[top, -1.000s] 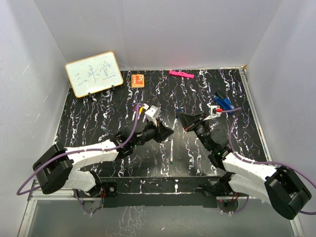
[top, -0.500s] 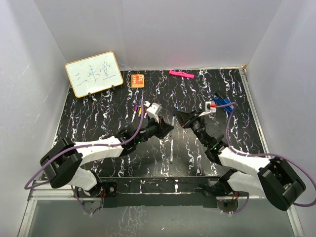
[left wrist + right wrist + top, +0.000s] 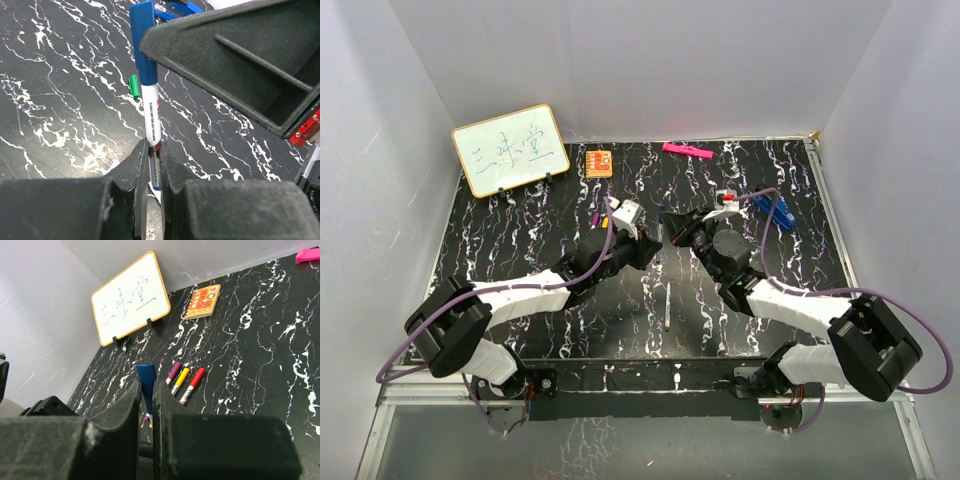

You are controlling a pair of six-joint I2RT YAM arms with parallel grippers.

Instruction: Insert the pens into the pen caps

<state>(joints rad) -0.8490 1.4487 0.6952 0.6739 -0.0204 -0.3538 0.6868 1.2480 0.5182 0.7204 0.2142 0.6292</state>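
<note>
1. The two arms have closed the gap between them. A second ago the grippers stood apart over the middle of the tabletop (image 3: pixel 520 230); now they meet tip to tip, a little farther from the bases.
2. The left gripper (image 3: pixel 154 148) is clamped tight on the white barrel of a pen (image 3: pixel 152 112), which sticks out ahead of its fingers.
3. The right gripper (image 3: pixel 146 385) is pinched hard on the blue cap (image 3: pixel 144 40). The left wrist view shows that cap sitting over the pen's end, in line with the barrel.
4. This pen looks capped or very nearly so; I cannot tell whether the cap is pressed fully home.
5. Both arms reach forward well above the tabletop, forearms angling inward and wrists facing each other near the centre line.
6. A loose pen (image 3: pixel 666 303) lies nearer the bases and a green cap (image 3: pixel 134 86) lies just beyond the held pen, so that pair probably comes next. Three capped pens (image 3: pixel 181 379) lie together off to the left.
</note>
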